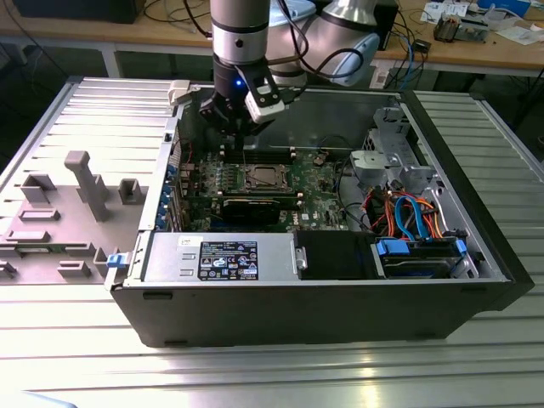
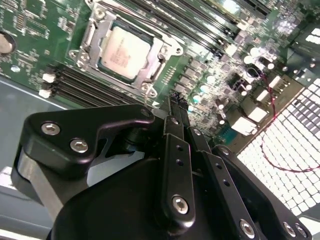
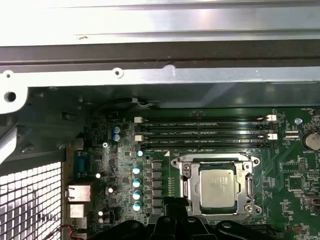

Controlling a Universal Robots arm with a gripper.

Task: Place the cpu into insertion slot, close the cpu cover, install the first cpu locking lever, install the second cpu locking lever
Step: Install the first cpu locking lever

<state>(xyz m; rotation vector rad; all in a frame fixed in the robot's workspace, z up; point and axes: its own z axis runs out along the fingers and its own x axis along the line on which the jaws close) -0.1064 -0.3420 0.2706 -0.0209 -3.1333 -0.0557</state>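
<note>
Ribbed aluminium table [image 1: 255,374], wooden workbench [image 1: 501,53] behind, tangled cables [image 1: 174,10] on it

In the first wrist view the tool [image 3: 172,227] is covering the edge of the cpu cover [image 3: 186,182] nearest it. In the second wrist view the tool [image 2: 176,102] is hiding the circuit board [image 2: 210,85] under it. In the exterior view the cpu [image 1: 259,177] beneath the tool [image 1: 234,127] is showing too small to tell its seating.
</note>
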